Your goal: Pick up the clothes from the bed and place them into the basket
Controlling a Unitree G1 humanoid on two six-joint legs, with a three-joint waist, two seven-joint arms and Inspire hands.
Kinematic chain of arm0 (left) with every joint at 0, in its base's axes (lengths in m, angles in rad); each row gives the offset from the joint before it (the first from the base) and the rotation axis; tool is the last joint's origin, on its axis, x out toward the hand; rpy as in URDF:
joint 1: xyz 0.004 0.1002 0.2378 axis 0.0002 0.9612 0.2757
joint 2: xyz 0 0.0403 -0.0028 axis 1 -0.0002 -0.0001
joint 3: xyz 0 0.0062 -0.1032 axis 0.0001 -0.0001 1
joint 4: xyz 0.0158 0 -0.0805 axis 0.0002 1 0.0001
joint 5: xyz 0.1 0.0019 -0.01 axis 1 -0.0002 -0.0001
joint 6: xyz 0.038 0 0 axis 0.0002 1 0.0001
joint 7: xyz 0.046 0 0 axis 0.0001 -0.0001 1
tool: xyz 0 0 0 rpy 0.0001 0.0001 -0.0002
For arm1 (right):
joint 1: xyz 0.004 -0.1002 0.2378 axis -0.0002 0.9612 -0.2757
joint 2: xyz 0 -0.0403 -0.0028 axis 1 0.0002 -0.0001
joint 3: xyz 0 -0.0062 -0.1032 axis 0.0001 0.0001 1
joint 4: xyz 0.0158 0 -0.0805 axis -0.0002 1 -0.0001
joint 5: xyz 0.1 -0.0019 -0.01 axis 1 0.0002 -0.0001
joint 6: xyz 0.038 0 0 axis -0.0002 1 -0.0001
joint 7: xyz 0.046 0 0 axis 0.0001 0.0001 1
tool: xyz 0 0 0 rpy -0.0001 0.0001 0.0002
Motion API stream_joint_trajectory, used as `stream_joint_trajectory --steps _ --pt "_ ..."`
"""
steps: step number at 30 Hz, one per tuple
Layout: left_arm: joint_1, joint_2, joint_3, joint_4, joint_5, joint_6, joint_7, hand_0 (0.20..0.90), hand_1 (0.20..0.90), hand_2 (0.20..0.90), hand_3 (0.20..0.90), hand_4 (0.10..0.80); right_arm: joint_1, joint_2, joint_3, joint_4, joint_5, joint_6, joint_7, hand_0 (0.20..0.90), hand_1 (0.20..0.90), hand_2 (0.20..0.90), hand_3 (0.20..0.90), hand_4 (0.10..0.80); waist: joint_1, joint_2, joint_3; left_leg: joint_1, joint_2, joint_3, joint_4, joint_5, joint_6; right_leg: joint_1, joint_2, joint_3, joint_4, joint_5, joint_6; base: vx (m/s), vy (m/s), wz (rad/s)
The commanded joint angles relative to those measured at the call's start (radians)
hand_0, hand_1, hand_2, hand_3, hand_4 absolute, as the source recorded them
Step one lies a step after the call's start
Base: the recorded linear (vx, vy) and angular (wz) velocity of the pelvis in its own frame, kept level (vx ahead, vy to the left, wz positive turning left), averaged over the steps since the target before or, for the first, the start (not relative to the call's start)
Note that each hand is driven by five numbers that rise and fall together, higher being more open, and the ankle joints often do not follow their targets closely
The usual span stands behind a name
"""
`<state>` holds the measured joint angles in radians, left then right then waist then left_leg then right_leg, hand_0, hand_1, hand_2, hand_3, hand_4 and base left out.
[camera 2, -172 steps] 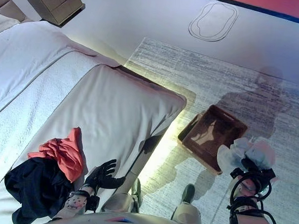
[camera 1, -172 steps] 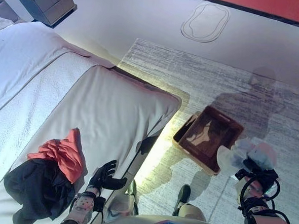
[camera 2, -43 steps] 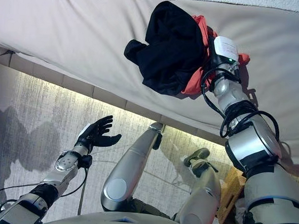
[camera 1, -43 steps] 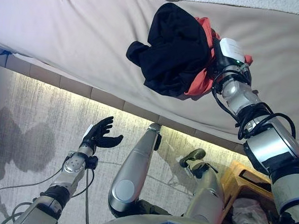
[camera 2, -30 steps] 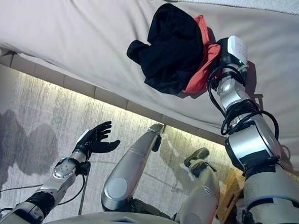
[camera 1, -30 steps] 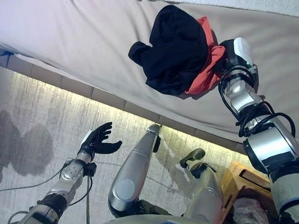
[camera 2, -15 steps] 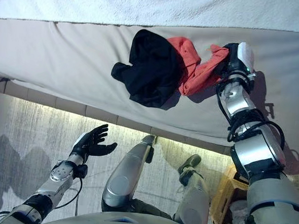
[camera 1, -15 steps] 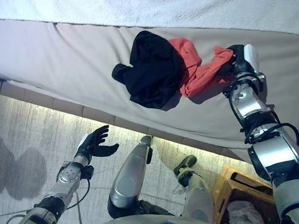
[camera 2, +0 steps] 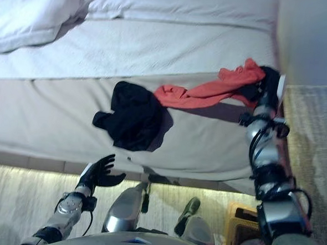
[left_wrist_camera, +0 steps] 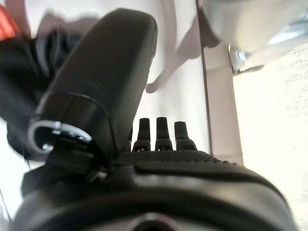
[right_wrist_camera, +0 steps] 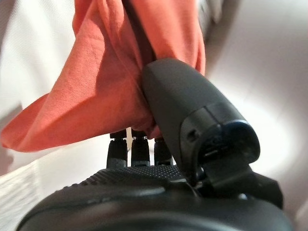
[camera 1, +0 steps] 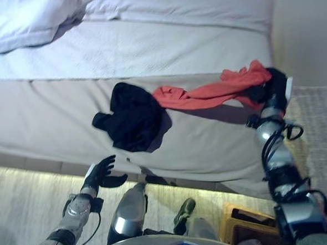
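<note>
A red garment (camera 1: 212, 92) is stretched from the beige bed cover (camera 1: 58, 110) up to my raised right hand. My right hand (camera 1: 273, 86) is shut on its right end near the bed's right edge. In the right wrist view the red cloth (right_wrist_camera: 115, 72) is pinched between thumb and fingers. A black garment (camera 1: 131, 118) lies bunched on the cover, touching the red one's left end. My left hand (camera 1: 101, 174) is open and empty, low in front of the bed's near edge. The wicker basket (camera 1: 232, 229) stands on the floor at the lower right, partly hidden by my right arm.
A white duvet and pillow (camera 1: 31, 14) cover the far part of the bed. A grey rug (camera 1: 318, 132) lies on the floor to the right of the bed. A lit strip runs along the bed's base (camera 1: 33, 164).
The camera has shifted. My right hand has pulled the red garment to the right, so it now hangs stretched between the bed and my raised hand, mostly clear of the black one. The left hand stays open.
</note>
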<state>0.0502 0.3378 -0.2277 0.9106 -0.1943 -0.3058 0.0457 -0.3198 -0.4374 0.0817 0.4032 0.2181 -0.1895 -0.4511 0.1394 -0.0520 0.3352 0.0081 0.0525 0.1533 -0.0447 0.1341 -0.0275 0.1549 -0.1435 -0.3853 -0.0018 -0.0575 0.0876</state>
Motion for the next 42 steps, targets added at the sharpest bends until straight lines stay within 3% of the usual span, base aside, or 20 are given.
stream_joint_trajectory --steps 1,2,4,5,7,11,12,14,16,21,22,23,25,28,36,42 --pt "0.038 -0.047 0.001 0.035 0.028 -0.031 0.019 0.9 0.9 0.9 0.9 0.8 0.083 -0.041 -0.059 -0.112 0.021 -0.161 -0.025 0.3 0.3 0.3 0.2 0.1 -0.052 0.035 -0.149 -0.029 0.023 -0.003 0.092 -0.127 -0.039 -0.086 0.034 0.073 0.02 0.047 -0.03 0.0 0.119 -0.35" --pt "0.043 -0.06 0.002 0.039 0.023 -0.033 0.024 0.9 0.9 0.9 0.9 0.8 0.103 -0.024 -0.052 -0.112 0.01 -0.186 -0.023 0.3 0.3 0.3 0.2 0.1 -0.049 0.029 -0.154 -0.034 0.0 -0.071 0.111 -0.141 -0.031 -0.089 0.03 0.103 0.016 0.056 -0.029 0.049 0.119 -0.42" --pt "0.069 -0.095 -0.004 0.034 0.017 -0.048 0.044 0.9 0.9 0.9 0.9 0.8 0.124 0.019 -0.021 -0.13 -0.003 -0.21 -0.045 0.3 0.3 0.3 0.2 0.1 -0.019 0.033 -0.166 -0.027 -0.1 -0.336 0.089 -0.156 0.009 -0.097 0.046 0.223 0.015 0.07 -0.016 0.041 0.107 -0.85" --pt "0.081 -0.102 0.0 0.034 0.013 -0.061 0.05 0.9 0.9 0.9 0.9 0.8 0.133 0.031 -0.013 -0.142 0.007 -0.231 -0.057 0.3 0.3 0.3 0.2 0.1 -0.015 0.038 -0.173 -0.019 -0.122 -0.367 0.079 -0.166 0.034 -0.112 0.053 0.28 0.027 0.066 -0.005 -0.034 0.108 -1.19" --pt "0.084 -0.096 -0.003 0.044 0.033 -0.067 0.032 0.9 0.9 0.9 0.9 0.8 0.154 0.053 -0.023 -0.16 0.001 -0.255 -0.094 0.3 0.3 0.3 0.2 0.1 -0.033 0.043 -0.18 0.003 -0.109 -0.316 0.054 -0.173 0.046 -0.12 0.042 0.295 0.021 0.079 0.01 -0.054 0.096 -1.27" --pt "0.061 -0.057 -0.016 0.067 0.036 -0.068 0.014 0.9 0.9 0.9 0.9 0.8 0.21 0.07 -0.058 -0.232 -0.041 -0.319 -0.174 0.3 0.3 0.3 0.2 0.1 -0.078 0.049 -0.182 0.04 -0.114 -0.255 0.024 -0.19 0.067 -0.156 0.004 0.289 0.025 0.125 0.05 -0.099 0.106 -1.55" --pt "0.053 -0.048 -0.005 0.071 0.023 -0.058 0.014 0.9 0.9 0.9 0.9 0.8 0.212 0.071 -0.066 -0.242 -0.047 -0.333 -0.19 0.3 0.3 0.3 0.2 0.1 -0.084 0.05 -0.181 0.051 -0.115 -0.239 0.014 -0.194 0.069 -0.173 -0.009 0.269 0.031 0.143 0.062 -0.134 0.068 -1.13" --pt "0.05 -0.035 0.029 0.088 0.01 -0.04 0.024 0.9 0.9 0.9 0.9 0.8 0.195 0.085 -0.078 -0.248 -0.066 -0.342 -0.233 0.3 0.3 0.3 0.2 0.1 -0.073 0.05 -0.177 0.084 -0.107 -0.159 -0.008 -0.198 0.062 -0.204 -0.056 0.146 0.089 0.21 0.086 -0.164 0.031 -1.38" --pt "0.05 -0.031 0.042 0.097 0.007 -0.04 0.039 0.9 0.9 0.9 0.9 0.8 0.177 0.092 -0.068 -0.257 -0.079 -0.334 -0.263 0.3 0.3 0.3 0.2 0.1 -0.05 0.062 -0.175 0.083 -0.079 -0.092 -0.011 -0.183 0.061 -0.201 -0.088 0.061 0.172 0.204 0.081 -0.204 -0.007 -1.46" --pt "0.033 -0.045 0.064 0.135 -0.036 -0.056 0.061 0.9 0.9 0.9 0.9 0.8 0.166 0.097 -0.046 -0.277 -0.075 -0.315 -0.309 0.3 0.3 0.3 0.2 0.1 -0.012 0.077 -0.19 0.044 -0.029 0.032 0.008 -0.165 0.063 -0.133 -0.12 -0.03 0.269 0.135 0.045 -0.19 -0.032 -1.15" --pt "0.031 -0.047 0.069 0.141 -0.052 -0.06 0.066 0.9 0.9 0.9 0.9 0.8 0.158 0.099 -0.039 -0.273 -0.074 -0.314 -0.311 0.3 0.3 0.3 0.2 0.1 0.003 0.072 -0.189 0.039 -0.018 0.067 0.014 -0.163 0.056 -0.097 -0.115 -0.055 0.242 0.099 0.038 -0.16 -0.156 -1.11" --pt "0.031 -0.053 0.074 0.147 -0.07 -0.07 0.074 0.9 0.9 0.9 0.9 0.8 0.148 0.105 -0.026 -0.264 -0.07 -0.32 -0.312 0.3 0.3 0.3 0.2 0.1 0.016 0.059 -0.188 0.023 -0.006 0.103 0.028 -0.159 0.042 -0.053 -0.076 -0.072 0.153 0.054 0.036 -0.114 -0.188 -1.09" --pt "0.03 -0.072 0.085 0.141 -0.072 -0.063 0.09 0.9 0.9 0.9 0.9 0.8 0.142 0.101 -0.012 -0.267 -0.064 -0.301 -0.328 0.3 0.3 0.3 0.2 0.1 0.016 0.032 -0.19 -0.005 0.002 0.112 0.056 -0.148 0.02 -0.032 -0.028 -0.043 0.032 0.049 0.037 -0.059 -0.182 -1.08" --pt "0.029 -0.094 0.089 0.121 -0.06 -0.07 0.086 0.9 0.9 0.9 0.9 0.8 0.132 0.081 -0.009 -0.301 -0.073 -0.283 -0.348 0.3 0.3 0.3 0.2 0.1 0.011 0.017 -0.185 -0.052 0.023 0.116 0.091 -0.138 -0.002 -0.024 0.001 -0.027 -0.035 0.059 0.02 -0.08 -0.145 -1.15" --pt "0.067 -0.12 0.081 0.103 0.0 -0.082 0.066 0.9 0.9 0.9 0.9 0.8 0.172 0.049 -0.08 -0.317 -0.065 -0.264 -0.371 0.3 0.3 0.3 0.2 0.1 -0.003 0.033 -0.2 -0.022 0.035 0.109 0.029 -0.102 -0.031 -0.012 0.009 -0.054 -0.051 0.064 0.014 0.02 -0.015 -0.15" --pt "0.066 -0.102 0.088 0.106 0.011 -0.057 0.053 0.9 0.9 0.9 0.9 0.8 0.204 0.049 -0.104 -0.261 -0.046 -0.155 -0.404 0.3 0.3 0.3 0.2 0.1 -0.015 0.045 -0.211 -0.005 0.026 0.102 0.025 -0.106 -0.036 -0.012 0.002 -0.058 -0.042 0.059 0.01 0.055 0.019 0.07"
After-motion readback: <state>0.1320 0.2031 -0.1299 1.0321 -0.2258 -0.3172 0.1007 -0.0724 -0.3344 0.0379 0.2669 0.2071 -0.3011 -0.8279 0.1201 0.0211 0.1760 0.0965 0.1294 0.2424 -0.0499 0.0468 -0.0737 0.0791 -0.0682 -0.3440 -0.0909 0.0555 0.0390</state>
